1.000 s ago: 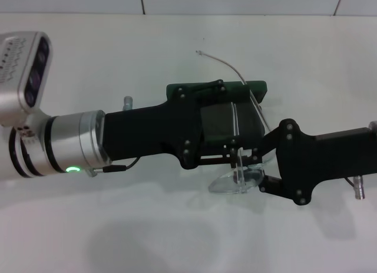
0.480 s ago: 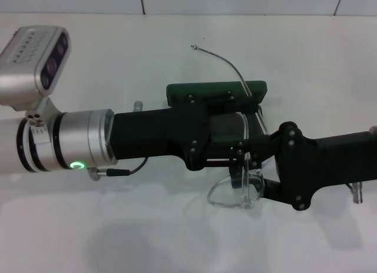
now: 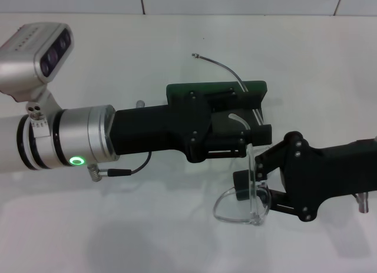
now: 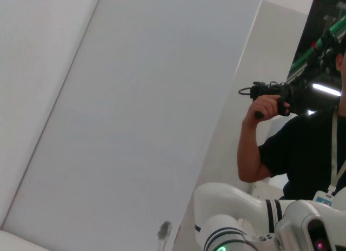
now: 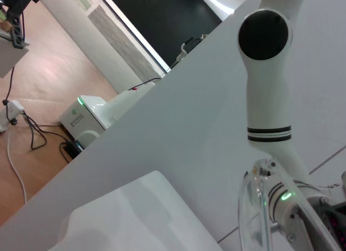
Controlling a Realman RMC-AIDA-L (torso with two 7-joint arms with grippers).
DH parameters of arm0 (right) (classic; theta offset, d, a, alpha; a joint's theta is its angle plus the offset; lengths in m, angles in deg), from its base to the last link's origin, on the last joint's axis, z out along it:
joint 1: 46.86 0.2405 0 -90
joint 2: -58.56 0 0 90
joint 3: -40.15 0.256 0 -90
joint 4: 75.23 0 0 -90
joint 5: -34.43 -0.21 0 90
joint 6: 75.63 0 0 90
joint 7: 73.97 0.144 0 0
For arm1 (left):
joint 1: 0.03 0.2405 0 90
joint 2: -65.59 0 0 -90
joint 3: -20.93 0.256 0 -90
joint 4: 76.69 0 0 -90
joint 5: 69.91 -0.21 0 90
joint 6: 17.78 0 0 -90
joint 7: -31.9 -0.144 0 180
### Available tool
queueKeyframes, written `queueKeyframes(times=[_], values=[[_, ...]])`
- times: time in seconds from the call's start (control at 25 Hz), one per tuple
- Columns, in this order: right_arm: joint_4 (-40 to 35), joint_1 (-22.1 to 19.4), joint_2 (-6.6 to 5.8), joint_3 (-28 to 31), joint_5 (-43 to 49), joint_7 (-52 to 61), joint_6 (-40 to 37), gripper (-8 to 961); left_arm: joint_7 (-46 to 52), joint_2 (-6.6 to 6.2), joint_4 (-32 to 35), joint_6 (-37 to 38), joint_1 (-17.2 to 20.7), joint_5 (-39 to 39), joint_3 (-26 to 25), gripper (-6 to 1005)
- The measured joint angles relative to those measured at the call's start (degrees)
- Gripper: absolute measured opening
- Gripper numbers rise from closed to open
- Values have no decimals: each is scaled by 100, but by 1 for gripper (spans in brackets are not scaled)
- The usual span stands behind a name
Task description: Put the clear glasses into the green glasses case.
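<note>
- In the head view you are seeing both arms meeting right of the frame's middle; neither wrist view is showing the case at all.
- The left arm is reaching in level from the left edge, and the left gripper (image 3: 250, 132) is sitting over the green glasses case (image 3: 215, 89), hiding most of it. Its fingers are spread.
- The case is showing only as a dark green strip at upper centre, its long axis running left to right across the frame.
- The right arm is coming in from the right edge, lower than the left, and the right gripper (image 3: 253, 187) is pinching the clear glasses (image 3: 250, 196) at lower right of centre, just below the case and apart from it.
- The glasses are hanging tilted: the lens is curving out leftward from the fingers, and one clear temple arm is standing nearly straight up the frame.
- The right wrist view is adding a close look at that clear frame (image 5: 257, 213) at its lower right.
- The left wrist view is showing a person (image 4: 303, 148) holding a dark device at its right edge.
- The glasses' other temple arm (image 3: 221, 64) is arching above the case.
</note>
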Motion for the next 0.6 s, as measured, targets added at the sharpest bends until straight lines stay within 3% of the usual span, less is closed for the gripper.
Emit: queueKeyframes(times=[0.6], values=[[55, -260, -12, 48, -420, -453, -119, 127, 347, -2, 0, 227, 38, 28, 48, 740]])
